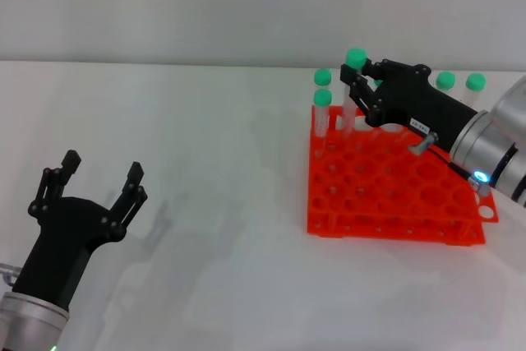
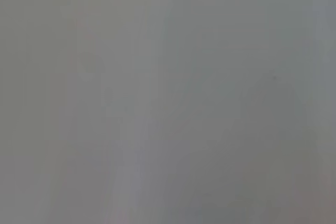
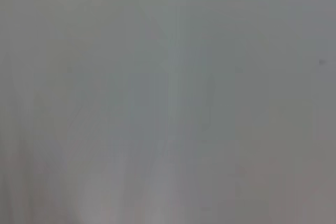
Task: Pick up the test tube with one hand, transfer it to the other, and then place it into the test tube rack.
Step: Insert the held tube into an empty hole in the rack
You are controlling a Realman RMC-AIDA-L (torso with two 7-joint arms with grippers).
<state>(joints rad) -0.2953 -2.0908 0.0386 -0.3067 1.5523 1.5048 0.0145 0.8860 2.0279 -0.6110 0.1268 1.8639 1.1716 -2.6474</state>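
Watch the slender clear tube with the round green cap (image 1: 354,80) clamped in your right hand (image 1: 358,88): it hangs over the far corner of the bright orange plastic grid rack (image 1: 386,187), just beside two capped tubes (image 1: 322,98) already standing there, so a tilted descent could knock them or miss the hole. Your right arm reaches across the rack, while your left hand (image 1: 97,180) waits well apart above the white surface (image 1: 205,145), its fingers spread and holding nothing.

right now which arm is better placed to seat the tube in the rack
Right. The right gripper grips the test tube above the orange test tube rack; the left gripper is open, far away.
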